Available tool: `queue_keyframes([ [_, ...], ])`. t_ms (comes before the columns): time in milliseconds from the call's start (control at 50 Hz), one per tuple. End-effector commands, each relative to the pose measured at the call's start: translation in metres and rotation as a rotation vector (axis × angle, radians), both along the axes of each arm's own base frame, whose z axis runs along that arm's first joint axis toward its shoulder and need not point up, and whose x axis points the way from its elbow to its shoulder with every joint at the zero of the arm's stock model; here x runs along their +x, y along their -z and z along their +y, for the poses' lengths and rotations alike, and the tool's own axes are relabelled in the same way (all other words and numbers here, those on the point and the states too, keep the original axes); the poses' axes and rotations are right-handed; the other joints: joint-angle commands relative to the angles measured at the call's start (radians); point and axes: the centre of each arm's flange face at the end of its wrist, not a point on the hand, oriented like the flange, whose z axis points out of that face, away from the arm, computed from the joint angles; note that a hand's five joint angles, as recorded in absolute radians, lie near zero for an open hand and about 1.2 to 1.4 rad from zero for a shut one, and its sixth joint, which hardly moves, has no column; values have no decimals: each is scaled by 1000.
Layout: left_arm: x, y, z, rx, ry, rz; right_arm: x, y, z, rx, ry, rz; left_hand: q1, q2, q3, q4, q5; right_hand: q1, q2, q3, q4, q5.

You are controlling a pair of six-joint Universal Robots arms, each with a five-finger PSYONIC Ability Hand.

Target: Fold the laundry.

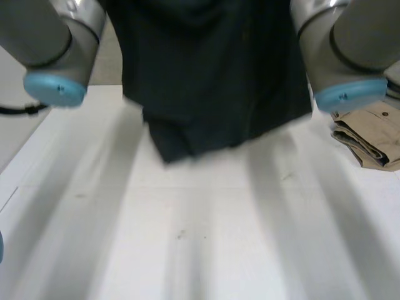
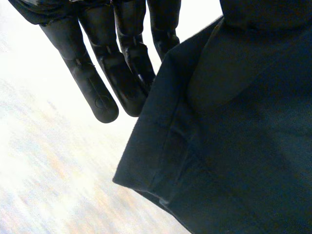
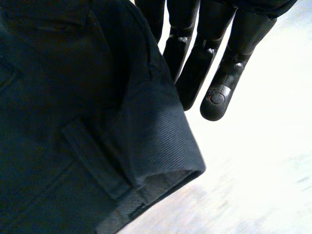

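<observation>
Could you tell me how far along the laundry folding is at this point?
Done: one beige garment lies folded on the right side of the table. In hand: the dark garment hangs above the table between both arms, with one edge at the left hand and another at the right hand. Left: it hangs loose, so it likely needs laying flat and folding.
</observation>
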Motion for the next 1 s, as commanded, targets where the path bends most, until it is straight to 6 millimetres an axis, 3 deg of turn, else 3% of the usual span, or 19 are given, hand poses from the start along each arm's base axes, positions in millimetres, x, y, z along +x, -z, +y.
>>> queue_keyframes([
  [20,7,-52,9,-203,-20,118,-8,-46,9,-199,-7,-143,249,199,204,194,249,417,228,214,209,241],
  [100,1,-37,6,-150,-12,98,-2,-26,5,-125,-10,-97,249,199,204,194,249,417,228,214,209,241],
  [180,-1,8,-2,34,-14,20,5,21,-7,39,-11,5,249,199,204,194,249,417,228,214,209,241],
  [200,-2,33,-5,120,-13,-15,7,41,-11,110,-8,51,249,199,204,194,249,417,228,214,209,241],
  [240,-3,61,-7,209,-8,-53,9,61,-13,184,-8,98,249,199,204,194,249,417,228,214,209,241],
  [260,-4,74,-7,249,-4,-72,10,84,-15,264,-9,146,249,199,204,194,249,417,228,214,209,241],
  [280,-4,105,-5,333,-2,-113,10,96,-16,304,-10,172,249,199,204,194,249,417,228,214,209,241],
  [320,-3,128,-3,397,-2,-145,10,121,-17,388,-9,227,249,199,204,194,249,417,228,214,209,241],
  [340,-1,151,2,457,-3,-176,9,149,-17,478,-5,287,249,199,204,194,249,417,228,214,209,241],
  [420,2,196,17,575,4,-242,5,191,-11,621,2,392,249,199,204,194,249,417,228,214,209,241],
  [480,3,213,32,636,15,-279,-1,204,-4,691,0,428,249,199,204,194,249,417,228,214,209,241],
  [540,11,208,48,662,12,-301,-6,204,3,720,8,443,249,199,204,194,249,417,228,214,209,241],
  [700,47,186,105,674,-18,-407,-38,188,57,859,2,545,249,199,204,194,249,417,228,214,209,241],
  [760,63,183,136,662,-30,-519,-54,194,84,943,-1,637,249,199,204,194,249,417,228,214,209,241],
  [780,71,185,155,653,-32,-604,-63,197,101,981,-4,706,249,199,204,194,249,417,228,214,209,241],
  [840,83,189,183,642,-27,-736,-78,197,125,1010,-9,810,249,199,204,194,249,417,228,214,209,241],
  [860,92,192,203,637,-18,-841,-89,199,141,1030,-15,883,249,199,204,194,249,417,228,214,209,241],
  [940,108,199,240,607,15,-1051,-109,200,162,1058,-20,969,249,199,204,194,249,417,228,214,209,241],
  [1000,104,195,249,543,50,-1065,-111,203,169,1072,-51,972,249,199,204,194,249,417,228,214,209,241],
])
